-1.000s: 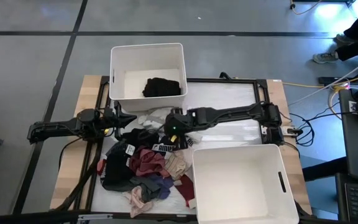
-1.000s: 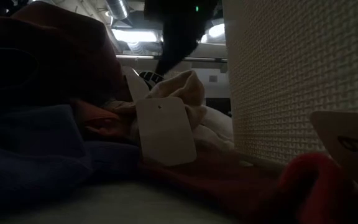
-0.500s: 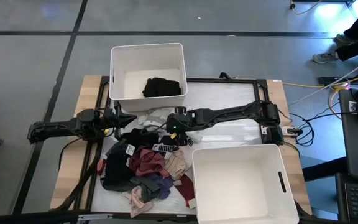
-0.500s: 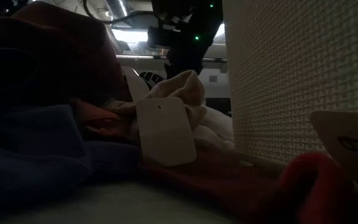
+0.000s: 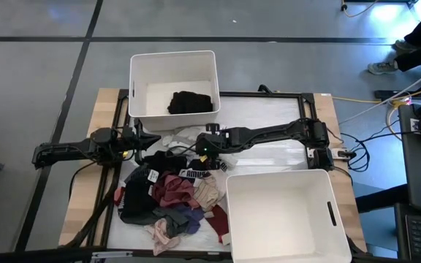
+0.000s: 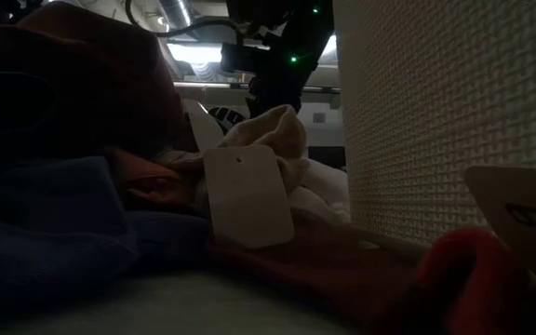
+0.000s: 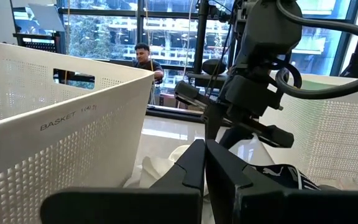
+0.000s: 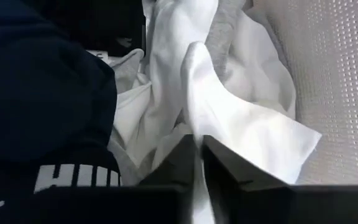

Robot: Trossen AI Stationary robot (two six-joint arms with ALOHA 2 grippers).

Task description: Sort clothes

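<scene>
Pale wooden worktop (image 5: 93, 175) with a white inlaid surface, carrying two bins and a clothes heap.
One white rectangular plastic bin (image 5: 139, 73) sits at 12 o'clock; a second white perforated plastic bin (image 5: 280, 219) sits at 5 o'clock. The mixed heap of small soft fabric clothes (image 5: 168, 196), black, maroon, beige, purple and white, lies around 7 o'clock, touching the second bin's side.

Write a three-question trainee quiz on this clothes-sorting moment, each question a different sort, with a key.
1. True or false: the bin at the table's far side holds a black garment.
2. The right gripper is shut on: A) a white garment; B) a maroon garment; C) nothing.
3. Fill in: the near bin holds ____ clothes.

Key: 1 true; 2 A; 3 no. The left gripper waits shut beside the pile.
</scene>
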